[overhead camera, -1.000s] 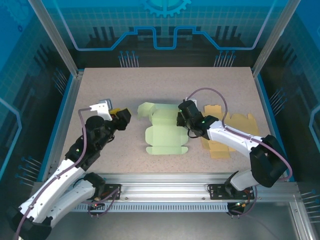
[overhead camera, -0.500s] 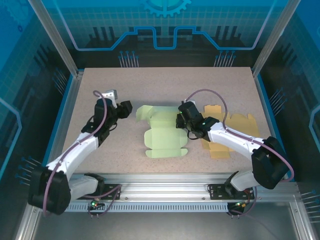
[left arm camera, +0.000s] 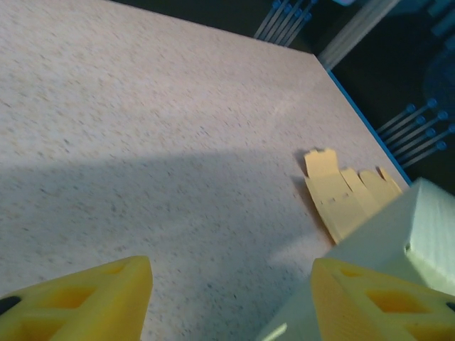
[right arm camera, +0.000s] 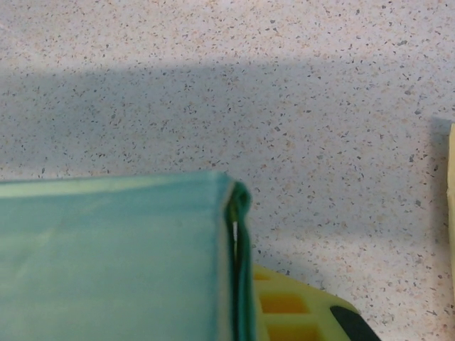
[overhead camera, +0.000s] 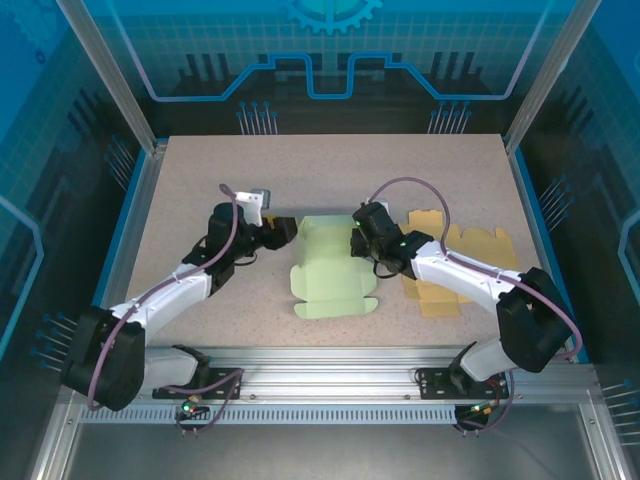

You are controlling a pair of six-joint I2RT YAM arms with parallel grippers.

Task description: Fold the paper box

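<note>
A: At mid-table, where's the box (overhead camera: 330, 272)?
B: Between my arms. My right gripper (overhead camera: 357, 240) pinches its far right edge; my left gripper (overhead camera: 284, 228) stands open at its far left flap.
A: How will it handle?
B: Light, thin, probably easily creased. I'd grip flaps near the fold lines.

no legible text, brand, label or number anywhere; a gear emblem (overhead camera: 331, 12), on the back wall (overhead camera: 420, 40)

Flat tan cardboard blank (overhead camera: 495, 245) on right side of speckled tabletop (overhead camera: 330, 170) (unfolded, tabs spread). Aluminium rail (overhead camera: 340, 365) along near edge. Blue patterned panels (overhead camera: 330, 60) behind and at both sides.
</note>
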